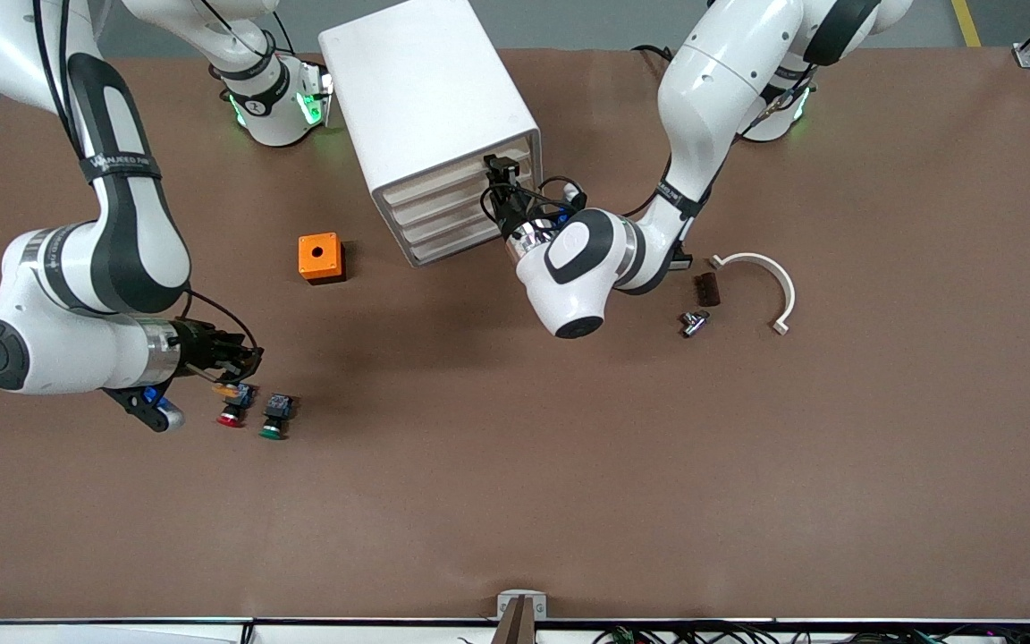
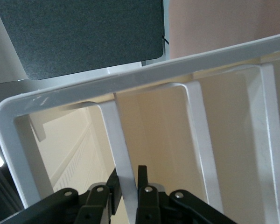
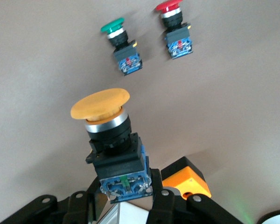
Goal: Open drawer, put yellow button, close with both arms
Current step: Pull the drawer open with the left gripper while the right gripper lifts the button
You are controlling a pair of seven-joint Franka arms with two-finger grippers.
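Left gripper (image 1: 499,182) clenched on the handle lip of the drawer (image 1: 457,176), which sits flush in the cabinet (image 1: 426,107). Right gripper (image 3: 126,198) grasps yellow button (image 3: 101,103) over bare table (image 1: 569,465), above the red button (image 1: 230,418) and green button (image 1: 271,430).

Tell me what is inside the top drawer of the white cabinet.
Nothing can be seen inside: the drawer is closed in the cabinet, so its contents are hidden. The left end effector is shut on its front; the yellow button is in the right end effector.
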